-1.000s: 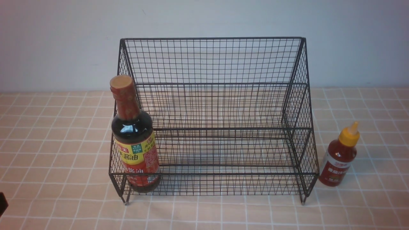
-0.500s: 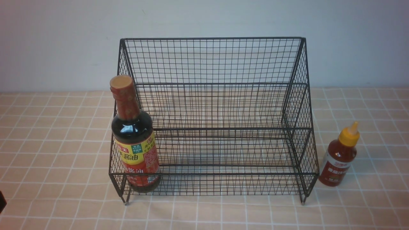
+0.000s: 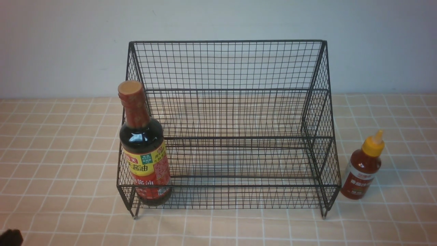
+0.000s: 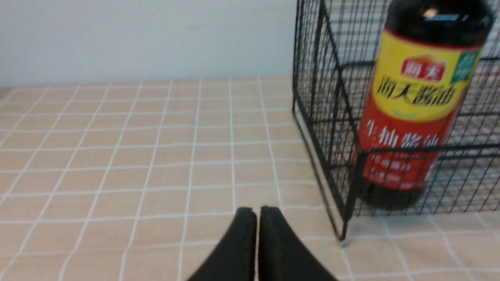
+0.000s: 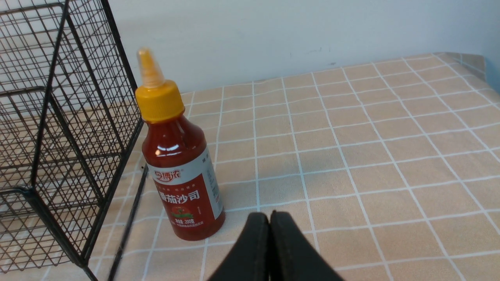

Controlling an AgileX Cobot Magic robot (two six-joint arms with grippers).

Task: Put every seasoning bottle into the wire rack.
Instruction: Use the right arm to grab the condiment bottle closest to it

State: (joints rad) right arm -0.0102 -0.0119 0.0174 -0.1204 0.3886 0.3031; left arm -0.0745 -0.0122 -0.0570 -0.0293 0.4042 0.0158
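The black wire rack (image 3: 232,112) stands mid-table, a little way out from the wall. A tall dark soy-sauce bottle (image 3: 145,150) with a tan cap stands upright inside the rack's lower tier at its left end, also seen in the left wrist view (image 4: 414,117). The small red sauce bottle (image 3: 364,167) with a yellow nozzle cap stands on the table just right of the rack (image 5: 58,136), upright (image 5: 179,171). My left gripper (image 4: 258,212) is shut and empty, low over the table left of the rack's front corner. My right gripper (image 5: 269,216) is shut and empty, well short of the red bottle.
A tan tablecloth (image 3: 61,153) with a white grid covers the table. A pale wall (image 3: 68,44) rises behind the rack. A dark bit of the left arm (image 3: 10,237) shows at the front view's bottom left corner.
The dark piece of the left arm at the left edge of the front view has dropped lower toward the bottom corner. Both bottles and the rack have stayed put.
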